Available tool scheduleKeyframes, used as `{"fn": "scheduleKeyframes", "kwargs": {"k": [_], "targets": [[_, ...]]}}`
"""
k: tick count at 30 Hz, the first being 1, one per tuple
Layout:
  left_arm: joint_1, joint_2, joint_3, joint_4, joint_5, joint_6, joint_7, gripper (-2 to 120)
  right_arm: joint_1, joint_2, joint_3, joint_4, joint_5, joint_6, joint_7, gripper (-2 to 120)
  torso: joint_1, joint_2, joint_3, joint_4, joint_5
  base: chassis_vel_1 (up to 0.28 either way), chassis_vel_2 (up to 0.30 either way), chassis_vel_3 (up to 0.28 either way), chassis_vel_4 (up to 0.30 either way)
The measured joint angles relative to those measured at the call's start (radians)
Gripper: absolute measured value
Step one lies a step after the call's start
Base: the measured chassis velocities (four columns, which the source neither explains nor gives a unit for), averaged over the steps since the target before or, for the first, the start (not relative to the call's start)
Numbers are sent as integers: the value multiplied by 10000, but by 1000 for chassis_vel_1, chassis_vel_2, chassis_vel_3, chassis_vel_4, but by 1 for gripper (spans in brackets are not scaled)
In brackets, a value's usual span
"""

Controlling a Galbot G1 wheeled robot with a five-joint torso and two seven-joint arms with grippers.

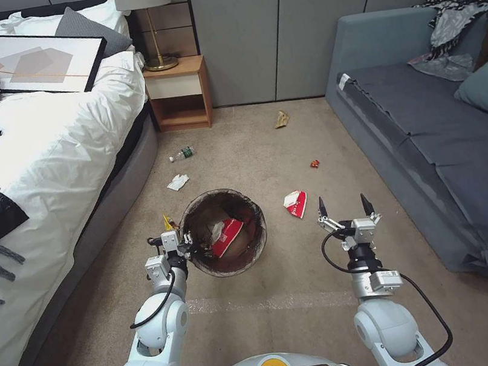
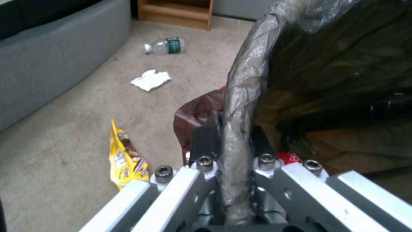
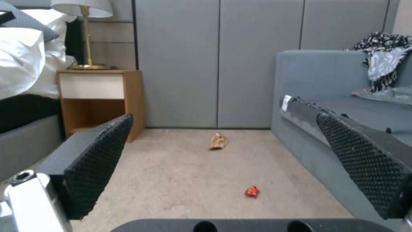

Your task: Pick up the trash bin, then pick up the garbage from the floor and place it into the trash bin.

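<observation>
- Your left end effector (image 1: pixel 186 238) is clamped on the near-left rim of the trash bin (image 1: pixel 247 204); the left wrist view shows its fingers (image 2: pixel 205 143) pinching the bag-covered rim (image 2: pixel 240 106).
- The bin is round, lined with a dark brown bag, and holds a red-and-white carton (image 1: pixel 226 236).
- Your right end effector (image 1: pixel 345 207) hovers over the carpet right of the bin, fingers spread wide apart and gripping nothing.
- On the floor you have another red-and-white carton (image 1: pixel 296 203), a yellow wrapper (image 2: pixel 125 158), white tissue (image 1: pixel 177 182), a clear bottle (image 1: pixel 181 154), a tan paper bag (image 1: pixel 281 119) and a small red wrapper (image 1: pixel 314 164).
</observation>
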Motion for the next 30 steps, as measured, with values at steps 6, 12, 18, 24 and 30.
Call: {"fn": "scheduleKeyframes", "kwargs": {"k": [6,12,18,24,30], "targets": [[3,-47,27,22,16,5,-8,2,69,33,-18,-48,5,10,-4,100,1,0,1,0,1,-147,123,137,-123],[3,-59,29,31,28,6,-14,2,137,32,-24,-56,24,18,-25,100,1,-1,2,1,0,-109,120,112,-108],[15,-77,36,32,29,6,-15,2,160,54,-68,-68,26,29,-49,100,1,-1,1,1,0,-88,97,84,-98],[15,-79,35,31,25,6,-15,2,185,50,-93,-76,26,34,-102,100,1,-1,1,0,0,-105,81,90,-92],[23,-85,35,32,24,5,-14,2,191,50,-100,-79,26,39,-110,100,1,-1,1,0,0,-108,111,113,-85]]}}
